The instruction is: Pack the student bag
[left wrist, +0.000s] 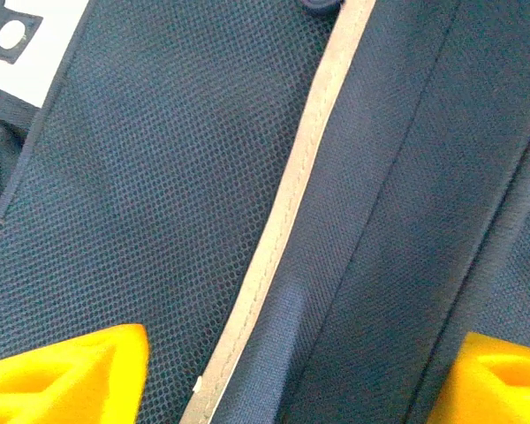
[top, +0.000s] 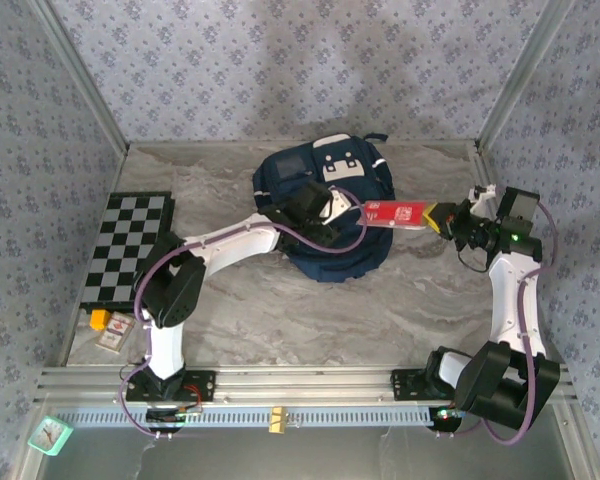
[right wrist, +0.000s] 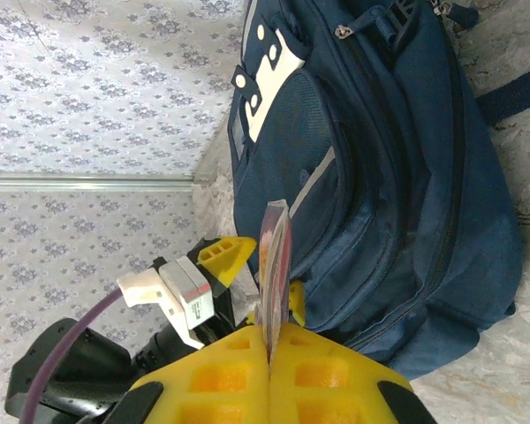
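Observation:
The student bag (top: 375, 185) is a navy-blue backpack lying at the back middle of the table, its white buckle patch facing up. My left gripper (top: 330, 210) hovers right over it and is open. In the left wrist view its yellow fingers (left wrist: 71, 375) stand wide apart over the bag's mesh fabric (left wrist: 159, 177) and a white trim stripe (left wrist: 283, 221), with nothing between them. My right gripper (top: 440, 218) is shut on a thin red booklet (top: 392, 213) that it holds flat, pointing at the bag's right side. In the right wrist view the booklet (right wrist: 274, 256) stands edge-on in front of the bag (right wrist: 397, 159).
A black-and-white checkerboard (top: 130, 250) lies at the left edge of the table. A small orange piece (top: 99, 319) and a card box (top: 115, 335) lie in front of it. A teal clock (top: 50, 432) sits below the table's front rail. Patterned walls close in three sides.

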